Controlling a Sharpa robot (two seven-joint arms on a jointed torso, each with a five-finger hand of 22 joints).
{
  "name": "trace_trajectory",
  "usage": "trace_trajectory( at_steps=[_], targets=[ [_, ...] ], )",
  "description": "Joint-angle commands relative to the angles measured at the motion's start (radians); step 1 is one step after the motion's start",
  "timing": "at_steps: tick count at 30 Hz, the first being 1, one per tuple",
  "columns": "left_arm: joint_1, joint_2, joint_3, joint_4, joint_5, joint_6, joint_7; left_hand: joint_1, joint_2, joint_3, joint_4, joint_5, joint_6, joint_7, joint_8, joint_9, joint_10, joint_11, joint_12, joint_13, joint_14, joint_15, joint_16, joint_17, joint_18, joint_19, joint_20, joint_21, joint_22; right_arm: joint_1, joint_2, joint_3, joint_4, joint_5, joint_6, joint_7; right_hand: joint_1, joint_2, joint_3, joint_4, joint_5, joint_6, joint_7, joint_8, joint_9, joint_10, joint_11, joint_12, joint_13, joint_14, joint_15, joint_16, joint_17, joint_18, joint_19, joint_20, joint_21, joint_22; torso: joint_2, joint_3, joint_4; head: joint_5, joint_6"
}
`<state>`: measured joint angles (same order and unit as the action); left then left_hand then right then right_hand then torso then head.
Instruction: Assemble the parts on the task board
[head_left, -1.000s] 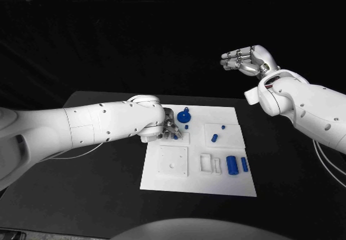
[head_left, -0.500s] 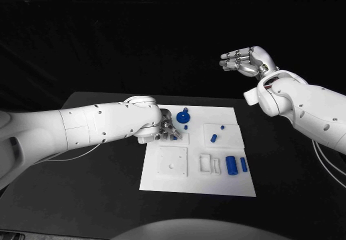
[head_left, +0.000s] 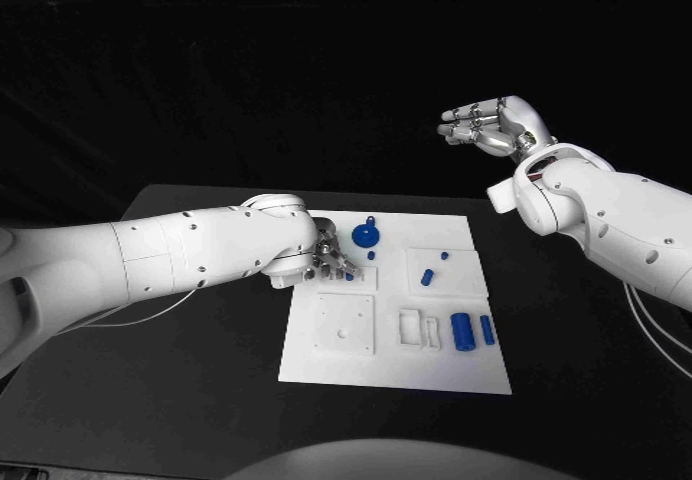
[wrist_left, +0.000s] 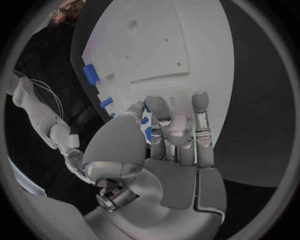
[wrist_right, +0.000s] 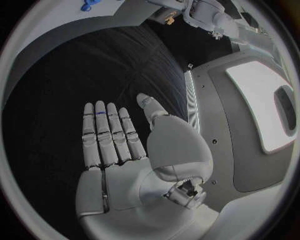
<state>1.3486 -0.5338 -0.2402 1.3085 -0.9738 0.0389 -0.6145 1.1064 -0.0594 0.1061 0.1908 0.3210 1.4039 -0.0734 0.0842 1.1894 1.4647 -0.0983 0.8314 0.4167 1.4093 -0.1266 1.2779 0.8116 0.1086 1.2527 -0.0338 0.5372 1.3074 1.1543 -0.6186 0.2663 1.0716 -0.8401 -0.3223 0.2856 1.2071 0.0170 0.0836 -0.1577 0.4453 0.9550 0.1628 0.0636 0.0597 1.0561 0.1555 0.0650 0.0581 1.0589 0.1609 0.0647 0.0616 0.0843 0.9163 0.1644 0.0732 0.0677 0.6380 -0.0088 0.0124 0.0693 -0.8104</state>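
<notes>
We see the left hand (head_left: 329, 264) low over the task board (head_left: 397, 370) near its upper-left corner, fingers curled down; the left wrist view shows fingertips (wrist_left: 157, 104) close beside small blue parts (wrist_left: 105, 103), but we cannot tell if they grip any; right hand (head_left: 493, 123) raised well off the board, fingers apart, holding nothing; blue parts (head_left: 462, 331) lie on the board; black table (head_left: 173, 380), dark room behind.

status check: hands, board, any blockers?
Left hand down on the task board near its far left corner, grasp unclear. Right hand raised off the table, holding nothing. Blue parts loose on board. No blockers seen.
</notes>
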Motion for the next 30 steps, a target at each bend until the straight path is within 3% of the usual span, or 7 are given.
trace_trajectory(
  at_steps=[1, 5, 9, 15, 23, 27, 30],
  targets=[
    [-0.001, -0.007, 0.0, 0.004, -0.003, -0.027, -0.003, -0.001, -0.014, -0.001, 0.01, -0.005, 0.005, 0.0, 0.006, 0.002, 0.046, -0.006, 0.005, 0.0, 0.002, 0.002, 0.003, 0.0, 0.019, 0.002, 0.004, -0.004, 0.019, -0.003, 0.0, 0.001, 0.0, 0.003, 0.01, 0.001, 0.006, 0.006, -0.016, 0.003, -0.006, -0.006, -0.002, -0.005, -0.001, -0.007, 0.0, -0.005, 0.0, -0.006, -0.002, -0.003, -0.001, 0.014, -0.005, 0.001, 0.002, -0.001, 0.0, -0.0002, 0.0004, 0.0, 0.003],
    [0.003, -0.015, 0.005, 0.01, 0.021, -0.028, 0.002, 0.002, -0.028, 0.006, 0.03, -0.01, 0.007, -0.001, 0.006, 0.002, 0.046, -0.006, 0.004, -0.001, 0.001, 0.002, 0.001, -0.003, 0.017, 0.002, 0.001, -0.005, 0.019, -0.004, 0.0, 0.001, -0.001, 0.005, 0.008, 0.0, 0.007, 0.012, -0.044, 0.007, -0.006, -0.009, -0.001, -0.005, -0.001, -0.007, 0.0, -0.005, 0.0, -0.006, -0.002, -0.003, -0.001, 0.014, -0.005, 0.001, 0.002, -0.001, 0.0, -0.0002, -0.0001, 0.002, 0.007],
    [0.009, -0.017, 0.025, -0.007, 0.092, -0.023, 0.011, 0.001, -0.06, 0.018, 0.069, -0.113, -0.001, 0.006, -0.013, -0.026, 0.046, -0.002, 0.0, -0.003, -0.004, 0.006, -0.006, -0.014, 0.011, -0.002, -0.004, -0.008, 0.018, -0.006, 0.001, 0.001, -0.003, 0.03, 0.006, -0.004, 0.006, 0.025, -0.131, 0.039, 0.003, -0.006, -0.002, -0.004, 0.0, -0.006, 0.0, -0.005, 0.0, -0.004, -0.001, -0.003, -0.001, 0.014, -0.003, 0.001, 0.003, -0.001, 0.0, 0.0005, -0.0011, 0.005, 0.017],
    [0.018, -0.018, 0.067, -0.057, 0.194, -0.032, 0.028, 0.001, -0.108, 0.019, 0.1, -0.196, -0.028, 0.023, -0.017, -0.214, 0.045, 0.007, -0.022, -0.007, -0.018, 0.006, -0.034, -0.058, -0.022, -0.003, -0.04, -0.023, 0.016, -0.007, 0.0, 0.001, -0.006, 0.044, 0.006, -0.006, 0.019, 0.04, -0.184, 0.051, 0.006, -0.007, -0.001, -0.004, 0.0, -0.006, 0.001, -0.005, 0.0, -0.005, -0.001, -0.003, -0.001, 0.014, -0.004, 0.002, 0.003, -0.001, 0.0, 0.0002, -0.0009, 0.004, 0.027],
    [0.052, -0.019, 0.089, -0.123, 0.238, -0.023, 0.045, 0.028, -0.106, 0.016, 0.095, -0.195, -0.036, 0.027, -0.012, -0.258, 0.043, 0.008, -0.048, 0.011, -0.028, 0.003, -0.044, -0.087, -0.051, 0.0, -0.066, -0.043, 0.016, -0.008, -0.002, 0.001, -0.009, 0.049, 0.007, -0.006, 0.021, 0.042, -0.19, 0.052, 0.006, -0.007, -0.001, -0.004, 0.0, -0.007, 0.001, -0.005, 0.0, -0.005, -0.001, -0.003, -0.001, 0.014, -0.004, 0.002, 0.003, -0.001, 0.001, 0.0003, 0.0, 0.005, 0.036],
    [0.063, -0.015, 0.092, -0.159, 0.224, -0.017, 0.053, 0.059, -0.088, 0.017, 0.078, -0.163, -0.045, 0.028, -0.012, -0.258, 0.043, 0.008, -0.056, 0.015, -0.032, 0.001, -0.051, -0.1, -0.054, 0.002, -0.069, -0.048, 0.016, -0.008, -0.002, 0.001, -0.007, 0.05, 0.007, -0.007, 0.025, 0.045, -0.197, 0.052, 0.007, -0.008, -0.001, -0.004, -0.001, -0.006, 0.001, -0.005, 0.0, -0.005, -0.001, -0.003, -0.001, 0.014, -0.004, 0.002, 0.002, -0.001, 0.001, -0.0001, -0.0005, 0.005, 0.043],
    [0.069, -0.007, 0.093, -0.201, 0.216, -0.002, 0.061, 0.075, -0.059, 0.005, 0.028, -0.098, -0.064, 0.03, -0.016, -0.268, 0.04, 0.009, -0.08, 0.015, -0.045, 0.003, -0.073, -0.132, -0.059, -0.002, -0.072, -0.062, 0.014, -0.008, -0.003, 0.001, -0.004, 0.05, 0.008, -0.008, 0.027, 0.045, -0.196, 0.051, 0.008, -0.007, -0.001, -0.004, -0.001, -0.006, 0.001, -0.005, 0.0, -0.005, -0.001, -0.003, -0.001, 0.014, -0.004, 0.002, 0.002, -0.001, 0.003, -0.0004, -0.0017, 0.005, 0.051]
  ],
)
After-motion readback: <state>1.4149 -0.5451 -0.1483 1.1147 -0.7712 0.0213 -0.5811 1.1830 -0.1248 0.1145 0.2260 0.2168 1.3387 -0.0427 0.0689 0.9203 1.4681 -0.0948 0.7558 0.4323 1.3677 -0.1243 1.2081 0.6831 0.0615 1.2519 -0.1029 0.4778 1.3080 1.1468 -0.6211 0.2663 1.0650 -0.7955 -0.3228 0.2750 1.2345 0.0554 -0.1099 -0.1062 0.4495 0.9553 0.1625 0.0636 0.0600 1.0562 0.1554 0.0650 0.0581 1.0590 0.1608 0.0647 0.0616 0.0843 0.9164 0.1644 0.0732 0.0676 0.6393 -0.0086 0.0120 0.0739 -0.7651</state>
